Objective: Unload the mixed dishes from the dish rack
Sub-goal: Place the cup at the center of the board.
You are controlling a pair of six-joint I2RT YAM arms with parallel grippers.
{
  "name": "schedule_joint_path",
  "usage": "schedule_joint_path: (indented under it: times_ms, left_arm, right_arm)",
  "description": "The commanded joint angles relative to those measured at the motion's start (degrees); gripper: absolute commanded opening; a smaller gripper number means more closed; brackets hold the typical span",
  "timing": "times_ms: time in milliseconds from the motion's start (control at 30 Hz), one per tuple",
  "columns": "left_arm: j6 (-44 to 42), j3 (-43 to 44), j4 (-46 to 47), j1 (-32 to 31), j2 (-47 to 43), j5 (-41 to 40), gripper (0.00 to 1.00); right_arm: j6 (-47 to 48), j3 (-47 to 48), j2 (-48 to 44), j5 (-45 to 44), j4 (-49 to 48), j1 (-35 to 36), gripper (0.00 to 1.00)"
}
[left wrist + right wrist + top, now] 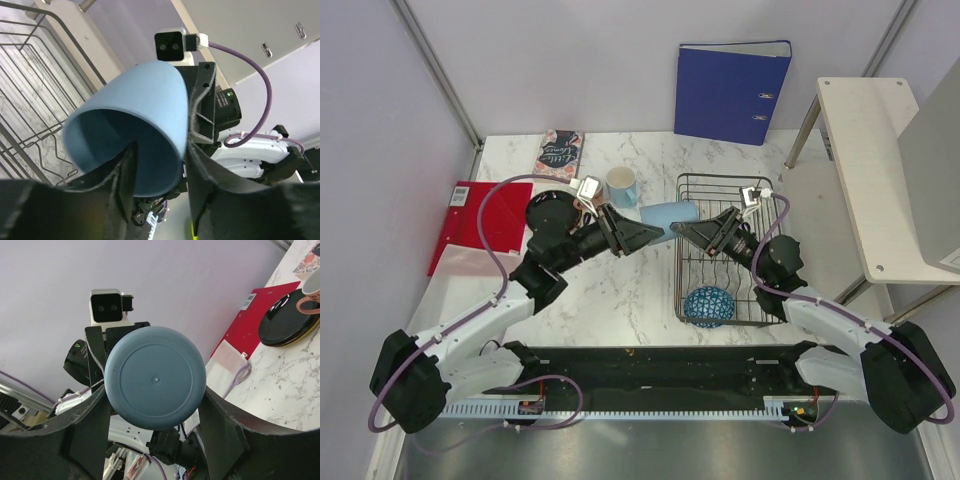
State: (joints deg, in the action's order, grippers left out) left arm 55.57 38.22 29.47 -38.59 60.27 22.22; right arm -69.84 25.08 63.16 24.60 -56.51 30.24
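At the left of the bench (620, 290), the black shallow dish (282, 322) and the salmon cup (312, 290) are out of the rack, and one blue mug (622, 186) stands upright near them. The left tool (655, 236) straddles the rim of a second blue mug (670, 213), which hangs sideways over the rack's left edge (whether it pinches yet I cannot tell). The right tool (678, 229) is clamped on that mug's base. In the dish rack (720, 177) only the net-patterned bowl (708, 306) shows, so the unloading looks nearly done.
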Motion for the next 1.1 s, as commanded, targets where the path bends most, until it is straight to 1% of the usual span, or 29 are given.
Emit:
schedule_joint_path:
  times_ms: [0, 33, 67, 100, 133, 167, 200, 233, 267, 300, 333, 367, 400, 433, 500, 533, 567, 633, 667, 700, 733, 767, 800, 833, 867, 900, 933, 967, 1067]
  left_arm:
    - [0.59, 2.56, 2.87, 0.18, 1.16, 2.3, 0.4]
    - [-0.02, 2.74, 2.78, 0.18, 1.16, 2.91, 0.2]
    - [-0.46, 3.52, 2.52, 0.27, 1.25, 3.01, 0.05]
    - [-1.16, 4.14, -0.09, 0.36, 1.17, 2.92, 0.02]
    - [-2.82, 4.84, -1.68, 0.79, 0.64, 1.88, 0.02]
    - [-3.79, 6.33, -3.44, 1.14, 0.29, 1.43, 0.02]
    - [-4.76, 7.39, -7.63, 1.67, -0.15, 0.82, 0.02]
    - [-7.21, 8.79, -11.16, 2.98, -0.33, -0.58, 0.02]
    - [-8.62, 12.98, -15.11, 3.86, 0.11, -1.64, 0.02]
    - [-10.2, 16.07, -19.67, 4.74, 0.89, -3.04, 0.02]
    - [-13.35, 19.41, -31.55, 7.45, 2.38, -5.75, 0.02]
    - [-14.6, 25.88, -35.76, 9.39, 5.61, -6.22, 0.02]
    - [-15.75, 28.55, -39.63, 13.67, 7.65, -6.13, 0.02]
    - [-16.02, 30.93, -44.54, 15.54, 9.15, -6.13, 0.02]
    - [-16.89, 38.13, -49.75, 18.54, 14.16, -7.44, 0.02]
    - [-18.73, 41.03, -52.47, 19.68, 16.0, -12.06, 0.02]
    - [-19.79, 48.63, -60.68, 19.87, 21.5, -15.5, 0.02]
    - [-23.55, 57.45, -68.37, 19.87, 27.85, -21.83, 0.02]
    - [-24.71, 64.8, -73.28, 19.78, 30.58, -22.04, 0.02]
    - [-25.68, 68.1, -75.59, 19.87, 35.74, -23.78, 0.02]
    - [-27.34, 71.26, -77.53, 19.78, 38.06, -24.67, 0.02]
    - [-27.97, 77.39, -79.2, 19.87, 40.25, -25.11, 0.02]
    - [-29.1, 80.4, -82.96, 19.69, 44.8, -25.47, 0.02]
    - [-29.55, 83.48, -84.65, 19.78, 46.93, -25.56, 0.02]
    - [-30.08, 89.95, -86.76, 19.69, 49.48, -25.47, 0.02]
    - [-30.69, 93.5, -90.69, 19.43, 51.77, -25.64, 0.02]
    - [-31.92, 97.1, -93.0, 18.91, 56.4, -27.56, 0.02]
    - [-32.62, 100.88, -93.98, 18.64, 57.4, -28.45, 0.02]
    - [-32.63, 100.03, -93.81, 18.11, 58.55, -30.21, 0.02]
  right_arm:
    - [0.14, 0.5, 0.65, 2.47, -3.17, -0.09, 0.0]
    - [0.49, 0.58, 0.57, 2.3, -2.38, -0.09, 0.0]
    - [2.06, 0.84, 0.22, 1.77, -0.81, -0.09, 0.0]
    - [3.47, 1.72, -0.31, 0.72, 5.04, -0.09, 0.04]
    - [5.57, 2.6, -1.88, -0.42, 9.27, -0.09, 0.23]
    - [7.68, 3.74, -2.77, -3.74, 14.27, -0.09, 0.42]
    - [12.84, 6.88, -3.91, -6.03, 25.81, -0.01, 0.81]
    - [15.41, 9.09, -5.92, -9.1, 32.97, -0.09, 0.96]
    - [17.79, 11.11, -6.81, -17.48, 39.57, -0.01, 0.98]
    - [22.69, 14.78, -7.86, -20.96, 49.64, 0.08, 0.98]
    - [24.47, 16.56, -7.96, -24.22, 53.57, 0.08, 0.98]
    - [26.32, 18.32, -7.87, -27.29, 56.48, 0.08, 0.98]
    - [28.43, 21.21, -7.61, -31.76, 63.04, 0.08, 0.98]
    - [29.4, 22.02, -7.52, -32.76, 64.67, 0.08, 0.98]
    - [29.68, 23.08, -7.52, -34.08, 67.31, 0.08, 0.98]
    - [29.33, 22.82, -7.61, -34.01, 67.58, 0.08, 0.98]
    - [29.07, 22.47, -7.78, -33.83, 67.59, 0.08, 0.98]
    - [28.19, 20.89, -8.14, -33.65, 67.76, 0.08, 0.98]
    - [28.36, 20.36, -8.22, -33.3, 67.76, 0.17, 0.98]
    - [28.36, 19.66, -8.22, -33.13, 68.11, 0.17, 0.98]
    - [28.36, 19.48, -8.22, -32.95, 68.55, 0.17, 0.98]
    - [28.79, 19.39, -8.14, -32.78, 68.9, 0.17, 0.98]
    - [29.06, 19.22, -8.22, -32.6, 69.34, 0.26, 0.98]
    - [29.32, 19.13, -8.31, -32.69, 69.6, 0.17, 0.98]
    - [29.76, 18.95, -8.49, -32.69, 69.87, 0.17, 0.98]
    - [30.03, 18.78, -8.66, -32.77, 70.04, 0.17, 0.98]
    - [30.38, 18.6, -8.84, -32.77, 70.05, 0.17, 0.98]
    - [30.38, 18.51, -8.93, -33.21, 70.13, 0.17, 0.98]
    - [31.0, 17.64, -8.75, -33.3, 70.31, 0.26, 0.98]
